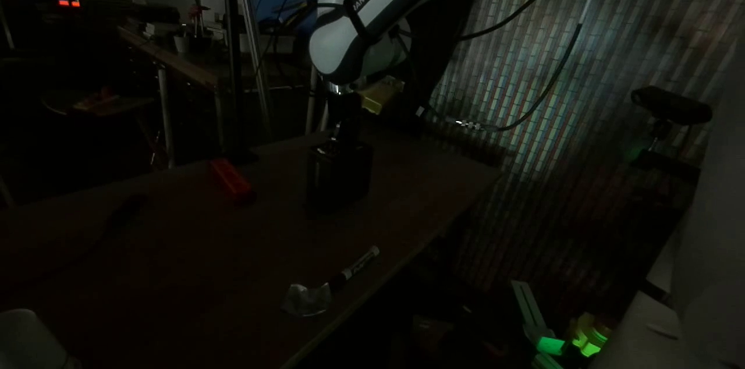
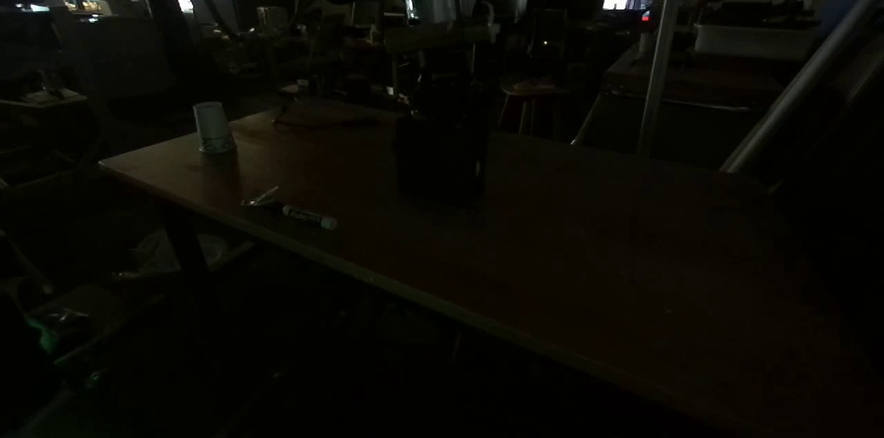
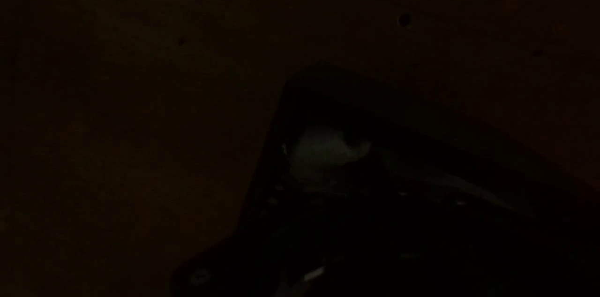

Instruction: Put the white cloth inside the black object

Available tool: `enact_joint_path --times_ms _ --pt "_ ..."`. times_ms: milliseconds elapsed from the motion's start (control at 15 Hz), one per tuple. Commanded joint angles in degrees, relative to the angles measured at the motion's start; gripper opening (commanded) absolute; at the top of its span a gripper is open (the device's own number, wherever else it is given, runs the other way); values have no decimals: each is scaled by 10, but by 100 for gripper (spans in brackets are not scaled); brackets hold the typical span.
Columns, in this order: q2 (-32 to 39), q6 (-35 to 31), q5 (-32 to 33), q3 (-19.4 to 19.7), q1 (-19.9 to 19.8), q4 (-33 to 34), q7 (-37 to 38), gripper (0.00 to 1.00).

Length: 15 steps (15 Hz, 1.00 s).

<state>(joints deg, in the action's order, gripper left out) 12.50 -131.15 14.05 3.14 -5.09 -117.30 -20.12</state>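
Dim light leaves your wooden tabletop (image 2: 587,251) murky; you can't tell whether the gripper (image 1: 344,135) over the black bin (image 1: 339,183) is clenched. White cloth (image 3: 318,152) seemingly lies inside; probably light and limp, so pinch a raised fold.

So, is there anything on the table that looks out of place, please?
Yes: a crumpled pale scrap lies by the marker, near the table edge, resembling litter. No spill shows in this dimness.

One each: black box (image 1: 339,180), white cloth (image 3: 321,151), marker (image 1: 359,262), cup (image 2: 215,128), red block (image 1: 231,178), wrapper (image 1: 308,301)
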Motion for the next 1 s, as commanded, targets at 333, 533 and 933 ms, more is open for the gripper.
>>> enact_joint_path --times_ms 333,533,933 --pt "36 -16 -4 -10 2 14 -17 0" --pt "48 -18 -25 -16 -3 19 -29 0" --pt "87 -1 -121 -32 -25 36 -87 0"
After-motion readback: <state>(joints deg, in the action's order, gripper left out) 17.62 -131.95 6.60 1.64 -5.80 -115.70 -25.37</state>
